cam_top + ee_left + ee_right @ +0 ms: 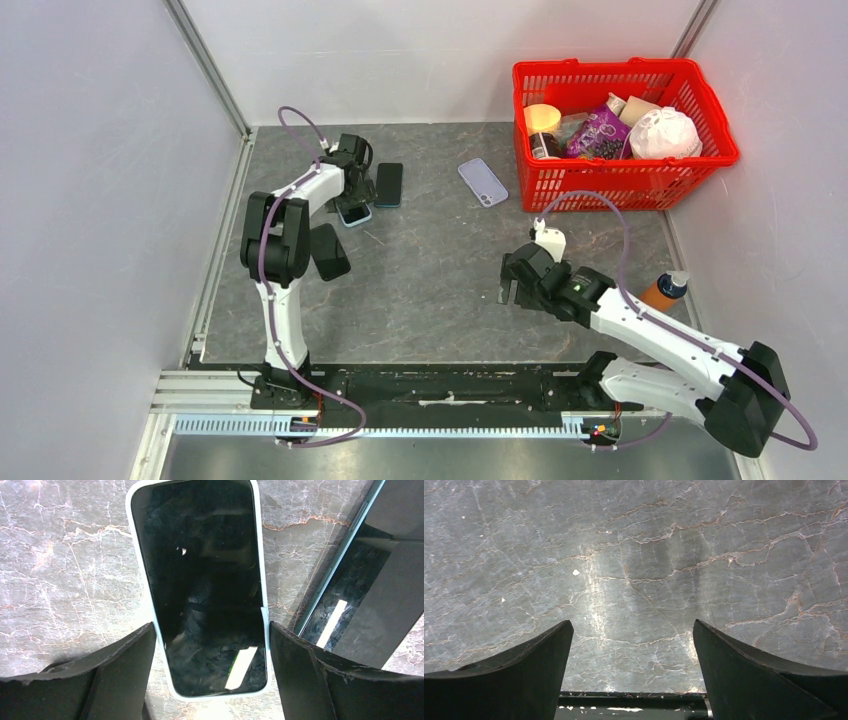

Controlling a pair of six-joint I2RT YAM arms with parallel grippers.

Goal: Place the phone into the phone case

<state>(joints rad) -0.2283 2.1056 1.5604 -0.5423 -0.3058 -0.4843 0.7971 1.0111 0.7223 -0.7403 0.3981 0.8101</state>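
Fingers (100, 680) of L tool (212, 630) fill the bottom of the wrist view, spread wide, one each side of the phone (200, 580). Phone lies flat on the counter (60, 580), dark screen up, seated in a pale blue case (220, 696) whose rim shows all round. Its near end sits btwn the fingertips and the rest runs out ahead of the tool. Pads look just off the case edges, poss. brushing them; too close to call. Phone isn't lifted.

Just R of L tool a 2nd dark phone (350, 580), teal edge, lies at an angle on the counter, apart from the cased one. A black tool part hides some of it.

R tool (633, 625) is well apart on the near R side, hanging over plain counter w/ jaws spread wide and nothing btwn them.

Ahead of R tool, far side: lilac phone-shaped slab (483, 182) flat on the counter, camera cut-out at its near end. Further R of that, red basket (600, 185) w/ packets & a jar inside. Off to the R of R tool stands an orange bottle (665, 290) w/ dark cap.
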